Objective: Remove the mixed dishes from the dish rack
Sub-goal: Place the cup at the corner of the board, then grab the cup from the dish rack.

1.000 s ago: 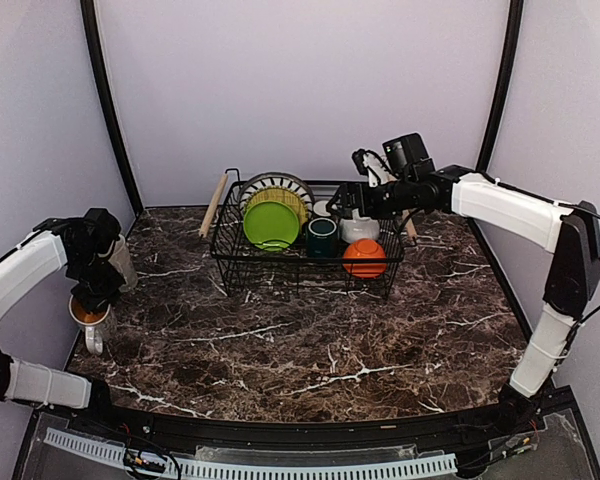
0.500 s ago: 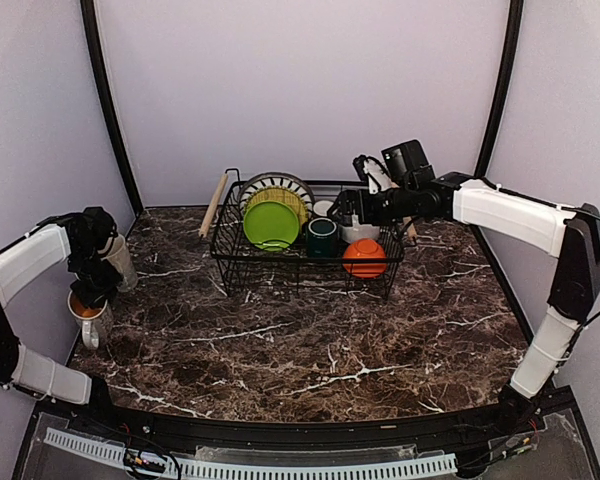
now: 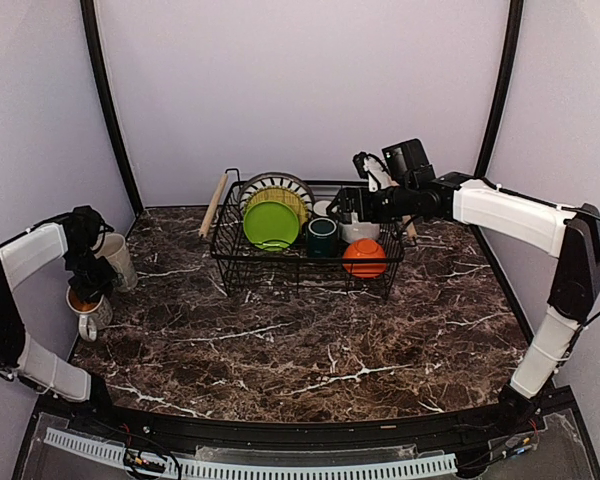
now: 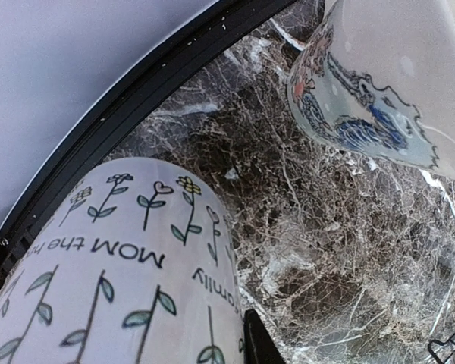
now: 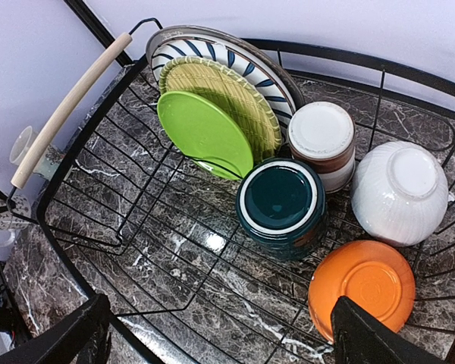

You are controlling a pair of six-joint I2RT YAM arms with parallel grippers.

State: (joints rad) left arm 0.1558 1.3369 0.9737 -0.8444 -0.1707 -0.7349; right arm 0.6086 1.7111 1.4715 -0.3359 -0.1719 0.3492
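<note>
The black wire dish rack (image 3: 230, 268) stands at the back middle, one wooden handle (image 5: 68, 106) on its left. In it are a lime-green plate (image 5: 205, 133), a yellow plate (image 5: 239, 95), a striped plate (image 5: 216, 49), an upturned dark green mug (image 5: 280, 201), a brown-banded cup (image 5: 322, 140), a white bowl (image 5: 400, 189) and an orange bowl (image 5: 362, 288). My right gripper (image 5: 231, 334) hangs open above the rack's right side. At the far left my left gripper (image 3: 80, 278) is shut on a pale flower-printed mug (image 4: 114, 265) with an orange inside (image 3: 88, 312).
A second pale mug (image 3: 118, 262) with a blue and red pattern (image 4: 387, 83) stands just behind the held one. The table's black left edge frame (image 4: 136, 98) and the side wall run close by the left arm. Brown marble table (image 3: 310, 350) lies in front of the rack.
My left arm has moved a little and lowered, and the flower mug has shifted slightly with it. The right gripper has barely moved over the rack.
</note>
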